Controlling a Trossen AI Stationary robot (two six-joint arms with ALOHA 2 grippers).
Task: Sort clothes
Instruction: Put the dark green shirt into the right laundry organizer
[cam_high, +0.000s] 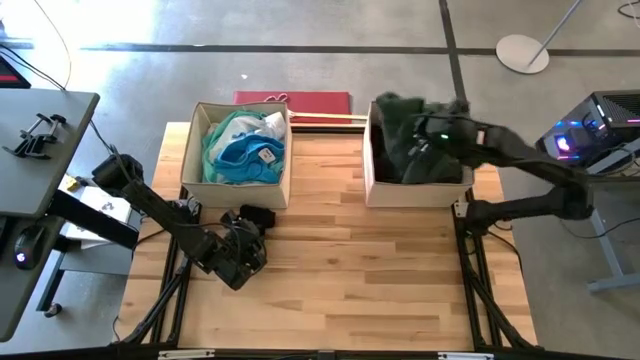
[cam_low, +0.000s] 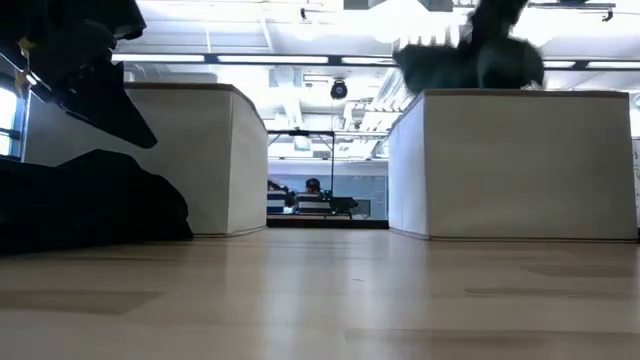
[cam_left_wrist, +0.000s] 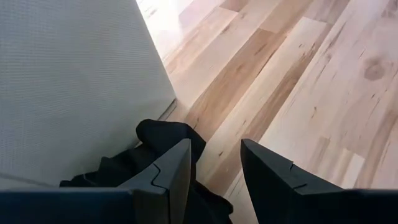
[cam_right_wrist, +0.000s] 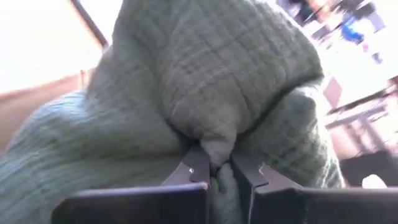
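Observation:
A black garment (cam_high: 256, 217) lies on the table against the near wall of the left beige bin (cam_high: 196, 150); it also shows in the low view (cam_low: 90, 205). My left gripper (cam_left_wrist: 215, 163) hovers open just above and near it (cam_high: 243, 243), touching nothing. My right gripper (cam_right_wrist: 216, 167) is over the right beige bin (cam_high: 372, 190), shut on a dark green knit garment (cam_high: 400, 125). That garment bulges above the bin's rim in the low view (cam_low: 470, 60). The left bin holds white, teal and bright blue clothes (cam_high: 245, 150). My right gripper pinches a small bunched fold (cam_right_wrist: 214, 149) of the green knit garment between its two fingertips. The rest of the garment billows out beyond the fingers and fills the wrist view. Its lower part reaches into the right bin (cam_high: 405, 160).
The two bins stand side by side at the table's far edge with a gap between them (cam_low: 325, 200). A red flat object (cam_high: 292, 101) lies behind the left bin. Bare wood (cam_high: 360, 270) stretches across the table's near half.

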